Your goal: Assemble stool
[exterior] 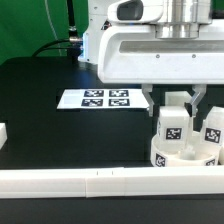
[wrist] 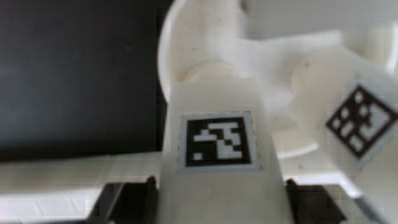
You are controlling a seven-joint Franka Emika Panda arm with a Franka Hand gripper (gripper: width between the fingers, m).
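The round white stool seat lies at the exterior view's right, close to the front rail. Two white legs with black-and-white tags stand on it. My gripper is shut on the top of one leg, which stands upright on the seat. The second leg stands to its right. In the wrist view the held leg runs between my dark fingers, with the second leg beside it and the seat beyond. A third leg shows behind the held one.
The marker board lies on the black table left of the gripper. A long white rail bar runs along the front edge. A short white bar end shows at the exterior view's left.
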